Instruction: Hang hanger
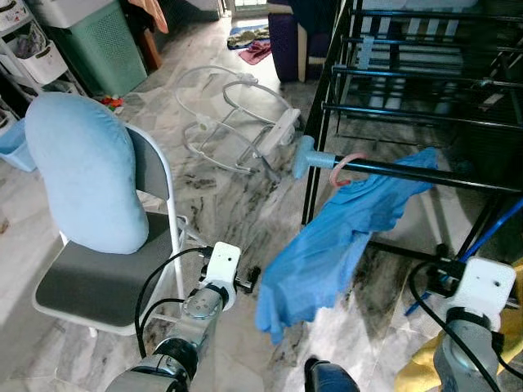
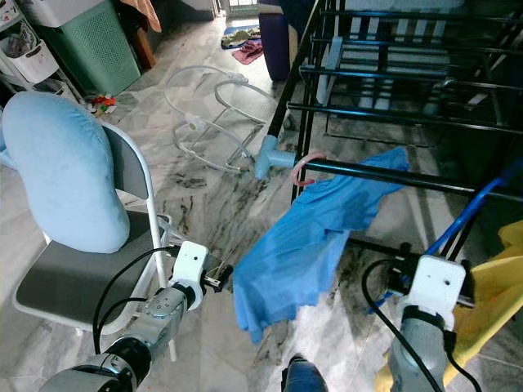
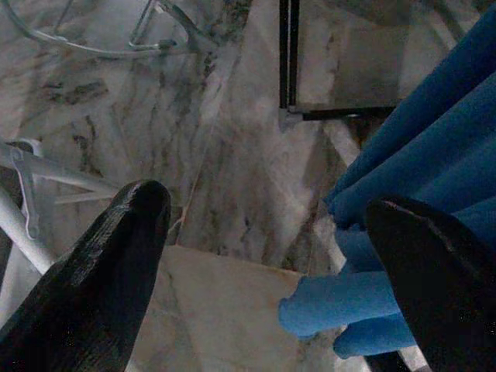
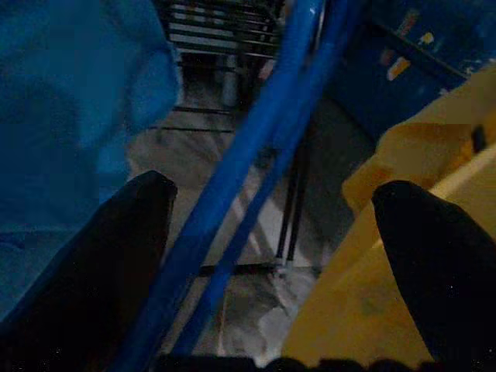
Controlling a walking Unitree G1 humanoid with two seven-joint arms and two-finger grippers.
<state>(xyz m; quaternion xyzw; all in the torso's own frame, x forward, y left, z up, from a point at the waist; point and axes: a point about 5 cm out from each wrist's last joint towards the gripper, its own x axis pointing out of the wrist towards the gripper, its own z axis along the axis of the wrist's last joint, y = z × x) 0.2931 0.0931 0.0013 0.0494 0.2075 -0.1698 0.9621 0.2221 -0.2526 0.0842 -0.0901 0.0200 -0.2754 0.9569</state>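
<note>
A pink hanger (image 1: 346, 168) hooks over a black rail (image 1: 425, 173) of the drying rack, just beside the rail's pale blue end cap (image 1: 304, 157). A blue garment (image 1: 335, 237) drapes from it, slanting down toward the floor. My left gripper (image 3: 271, 225) is open and empty, low beside the garment's lower hem (image 3: 341, 310) and not touching it. My right gripper (image 4: 271, 201) is open too, held low to the right of the garment, with a blue hanger (image 4: 256, 155) running between its fingers' line of sight and nothing gripped.
A white folding chair (image 1: 114, 286) with a light blue cushion (image 1: 86, 171) stands on the left. A white wire frame (image 1: 237, 114) lies on the marble floor ahead. A green basket (image 1: 98, 41) is at the far left and a yellow object (image 2: 490, 294) at the lower right.
</note>
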